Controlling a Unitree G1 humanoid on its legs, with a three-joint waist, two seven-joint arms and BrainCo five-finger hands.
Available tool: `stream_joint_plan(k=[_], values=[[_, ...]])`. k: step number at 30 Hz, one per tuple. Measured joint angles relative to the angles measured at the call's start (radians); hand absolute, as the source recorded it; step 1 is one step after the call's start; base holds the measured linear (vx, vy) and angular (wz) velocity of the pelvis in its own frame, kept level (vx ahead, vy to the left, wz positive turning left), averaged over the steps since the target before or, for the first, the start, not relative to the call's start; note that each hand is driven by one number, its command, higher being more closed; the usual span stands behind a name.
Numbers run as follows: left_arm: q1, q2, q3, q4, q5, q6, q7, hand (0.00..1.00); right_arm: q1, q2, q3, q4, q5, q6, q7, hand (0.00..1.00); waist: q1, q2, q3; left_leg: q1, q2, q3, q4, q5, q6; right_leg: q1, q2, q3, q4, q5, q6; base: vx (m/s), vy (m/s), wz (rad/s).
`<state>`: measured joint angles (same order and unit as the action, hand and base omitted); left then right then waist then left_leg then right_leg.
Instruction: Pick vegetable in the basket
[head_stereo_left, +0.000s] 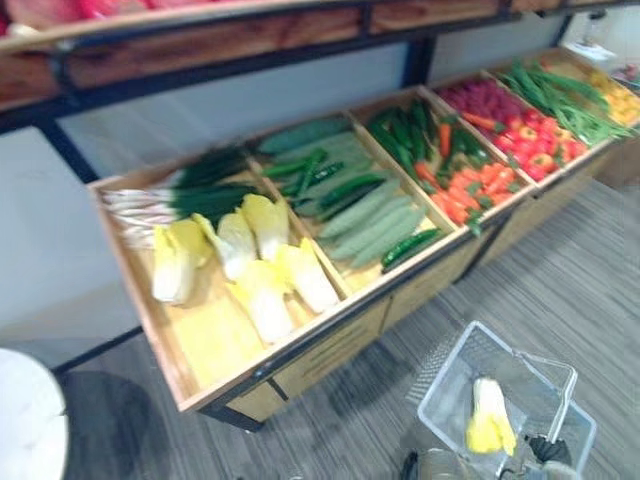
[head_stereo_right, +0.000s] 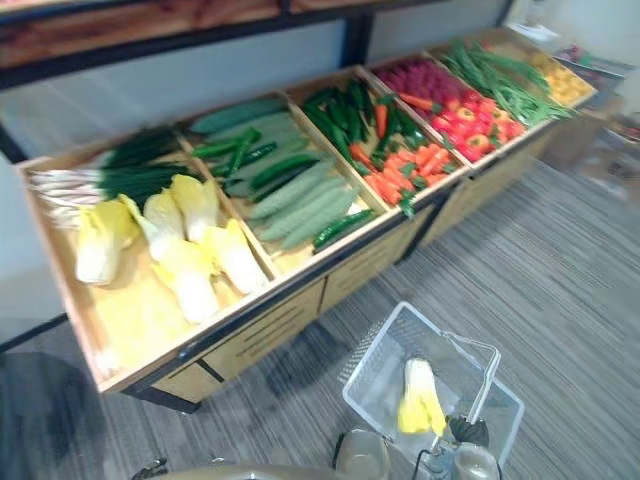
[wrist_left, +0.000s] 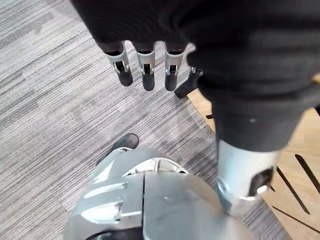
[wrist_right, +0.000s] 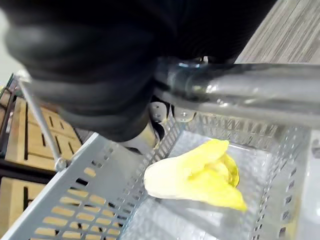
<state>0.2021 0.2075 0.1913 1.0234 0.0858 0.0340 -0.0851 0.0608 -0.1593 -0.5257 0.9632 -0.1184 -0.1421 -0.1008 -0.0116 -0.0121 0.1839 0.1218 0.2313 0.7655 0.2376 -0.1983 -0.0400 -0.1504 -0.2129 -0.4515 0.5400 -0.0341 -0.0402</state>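
The left hand (wrist_left: 145, 62) hangs over grey striped carpet (wrist_left: 50, 110). Its silver, dark-tipped fingers are straight, side by side with small gaps, and hold nothing; the picked vegetable is well apart from them. Beyond those fingers stands a wooden produce stand (head_stereo_left: 320, 350). Its first bin holds scallions (head_stereo_left: 165, 205) and loose pale-yellow napa cabbages (head_stereo_left: 265, 270). Next come smooth dark cucumbers (head_stereo_left: 350, 188) among pale ridged gourds (head_stereo_left: 370, 225), then carrots (head_stereo_left: 468, 190), red peppers (head_stereo_left: 530, 140) and long green beans (head_stereo_left: 560, 95).

The right hand (wrist_right: 100, 65) sits over the shiny round metal handle (wrist_right: 240, 95) of a grey perforated plastic basket (head_stereo_left: 448, 385). A silver finger (wrist_right: 150, 132) curls under the bar, gripping it. One napa cabbage (wrist_right: 195, 175), crinkled yellow leaves on a whitish base, lies on the basket's floor just below those fingers, not touching them.
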Motion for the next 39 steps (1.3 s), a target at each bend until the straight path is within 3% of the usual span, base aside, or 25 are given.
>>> stream_joint_plan(k=[1,2,3,4,5,6,8,10,12,15,19,22,23,24,26,27,29,31,36,39], values=[[-0.003,-0.004,0.010,0.003,0.000,0.002,-0.001,0.00,-0.003,-0.002,0.016,-0.001,-0.001,-0.008,0.001,1.00,0.002,-0.004,0.006,-0.004,0.005,0.004,0.027,0.009,0.017,0.009,0.008,-0.020,-0.035,0.012,-0.019,-0.08,-0.008,-1.61],[-0.006,-0.008,0.017,0.011,0.001,0.002,-0.002,0.00,-0.024,0.000,0.041,0.013,-0.002,-0.025,0.001,1.00,0.017,-0.001,0.014,-0.047,-0.009,-0.022,0.028,-0.016,0.027,0.047,0.043,-0.003,-0.195,0.061,-0.036,-0.26,-0.050,-1.66],[0.003,-0.031,0.015,0.009,0.004,-0.006,-0.005,0.00,-0.050,-0.020,0.027,0.035,-0.002,-0.030,0.001,1.00,0.019,0.050,0.010,-0.056,-0.024,-0.044,-0.142,0.091,0.079,0.065,0.064,-0.021,-0.201,0.041,-0.007,-0.31,-0.041,-1.68],[0.006,-0.041,0.014,0.012,0.004,-0.008,-0.006,0.00,-0.059,-0.024,0.021,0.036,-0.004,-0.032,0.001,1.00,0.016,0.057,0.019,-0.042,-0.021,-0.004,-0.155,0.090,0.039,0.056,0.027,-0.066,-0.061,-0.038,0.005,-0.26,-0.030,-1.65],[0.002,-0.029,0.010,0.020,0.003,-0.001,-0.003,0.00,-0.069,-0.009,0.024,0.070,-0.025,-0.036,0.003,1.00,0.016,0.022,0.025,-0.027,-0.058,0.077,-0.144,0.084,0.051,0.094,-0.072,-0.104,0.065,-0.103,0.023,-0.08,-0.041,-1.27],[0.002,-0.029,0.013,0.024,0.004,-0.001,-0.005,0.00,-0.077,-0.005,0.025,0.082,-0.037,-0.034,0.006,1.00,0.026,0.018,0.023,-0.028,-0.058,0.105,-0.136,0.084,0.051,0.116,-0.081,-0.121,0.039,-0.108,0.032,-0.02,-0.104,-1.68],[0.004,-0.044,0.037,0.031,-0.002,-0.003,-0.005,0.00,-0.096,0.004,0.064,0.072,-0.049,-0.036,0.018,1.00,0.042,0.020,0.018,-0.030,-0.034,0.212,-0.120,0.087,0.046,0.157,-0.006,-0.144,-0.174,-0.100,0.069,-0.02,-0.158,-1.62],[-0.001,-0.041,0.043,0.034,0.000,-0.003,0.000,0.00,-0.088,0.002,0.083,0.071,-0.079,-0.039,0.019,1.00,0.034,0.017,0.019,-0.024,-0.033,0.257,-0.118,0.094,0.036,0.198,0.039,-0.139,-0.331,-0.097,0.073,-0.04,-0.211,-0.90],[-0.011,-0.038,0.039,0.032,0.006,-0.003,0.003,0.00,-0.050,0.001,0.091,0.070,-0.077,-0.037,0.003,1.00,0.003,0.017,0.019,-0.017,-0.029,0.269,-0.103,0.098,0.029,0.235,0.065,-0.127,-0.426,-0.088,0.089,-0.03,-0.171,-0.32],[-0.019,-0.032,0.022,0.031,0.012,0.000,0.002,0.00,-0.008,0.004,0.103,0.056,-0.071,-0.035,-0.026,1.00,-0.015,0.022,0.008,-0.013,-0.025,0.266,-0.103,0.105,0.019,0.244,0.078,-0.113,-0.454,-0.087,0.090,-0.09,-0.090,-0.15],[-0.053,-0.026,-0.020,0.028,0.032,0.014,-0.006,0.00,0.038,0.009,0.101,0.028,-0.067,-0.028,-0.037,1.00,-0.016,0.021,-0.003,-0.032,0.011,0.245,-0.035,0.107,0.017,0.244,0.085,-0.109,-0.454,-0.087,0.089,-0.13,-0.040,0.00],[-0.045,-0.035,-0.028,-0.001,0.049,0.007,-0.005,0.00,0.035,0.016,0.101,0.017,-0.038,-0.021,-0.047,1.00,-0.008,0.011,-0.002,-0.100,0.062,0.008,0.155,0.108,0.019,0.230,0.083,-0.051,-0.438,-0.091,0.082,-0.15,-0.047,-0.46],[-0.027,-0.051,-0.029,-0.002,0.049,0.001,-0.003,0.00,0.015,0.013,0.102,0.017,-0.032,-0.016,-0.047,1.00,0.003,0.012,0.002,-0.127,0.038,-0.158,0.182,0.104,0.017,0.206,0.077,0.026,-0.409,-0.096,0.075,-0.13,0.039,-1.69],[-0.001,-0.077,-0.040,-0.003,0.049,-0.003,0.000,0.00,-0.009,0.006,0.105,0.024,-0.032,-0.011,-0.043,1.00,0.019,0.020,-0.003,-0.123,-0.024,-0.346,0.135,0.087,0.001,0.165,0.075,0.121,-0.389,-0.095,0.079,-0.12,0.079,-2.01],[0.023,-0.103,-0.047,0.006,0.041,-0.002,0.003,0.00,-0.032,-0.002,0.138,0.038,-0.033,-0.013,-0.039,1.00,0.026,0.030,-0.006,-0.115,-0.087,-0.535,0.056,0.083,-0.006,0.102,0.098,0.251,-0.381,-0.081,0.084,-0.10,0.123,-2.11],[0.027,-0.098,-0.063,0.015,0.037,-0.002,0.006,0.00,-0.029,-0.008,0.145,0.041,-0.033,-0.013,-0.032,1.00,0.026,0.038,-0.012,-0.099,-0.099,-0.609,0.019,0.068,-0.028,0.076,0.119,0.312,-0.383,-0.064,0.091,-0.08,0.121,-1.76],[0.028,-0.101,-0.078,0.032,0.037,-0.004,0.015,0.00,-0.015,-0.024,0.141,0.046,-0.029,-0.014,-0.028,1.00,0.015,0.057,-0.028,-0.062,-0.106,-0.668,-0.044,0.037,-0.060,0.055,0.136,0.370,-0.404,-0.036,0.112,0.00,0.159,-1.09],[0.023,-0.098,-0.084,0.041,0.037,-0.009,0.021,0.00,-0.010,-0.041,0.138,0.064,-0.028,-0.016,-0.030,1.00,-0.008,0.085,-0.047,-0.045,-0.110,-0.634,-0.100,-0.005,-0.046,0.046,0.144,0.409,-0.461,0.024,0.131,0.01,0.270,-0.65],[-0.014,-0.069,-0.115,0.051,0.036,-0.010,0.032,0.00,0.003,-0.012,0.137,0.077,0.013,-0.014,-0.063,1.00,-0.011,0.041,-0.062,-0.039,-0.163,-0.587,-0.130,-0.015,-0.030,0.055,0.110,0.449,-0.548,0.102,0.155,-0.01,0.157,-0.25],[-0.015,-0.069,-0.117,0.052,0.036,-0.008,0.035,0.00,0.012,-0.012,0.121,0.088,0.020,-0.029,-0.065,1.00,-0.013,0.040,-0.065,-0.012,-0.174,-0.580,-0.135,-0.022,-0.019,0.075,0.104,0.457,-0.556,0.106,0.162,0.03,0.082,-0.11]])
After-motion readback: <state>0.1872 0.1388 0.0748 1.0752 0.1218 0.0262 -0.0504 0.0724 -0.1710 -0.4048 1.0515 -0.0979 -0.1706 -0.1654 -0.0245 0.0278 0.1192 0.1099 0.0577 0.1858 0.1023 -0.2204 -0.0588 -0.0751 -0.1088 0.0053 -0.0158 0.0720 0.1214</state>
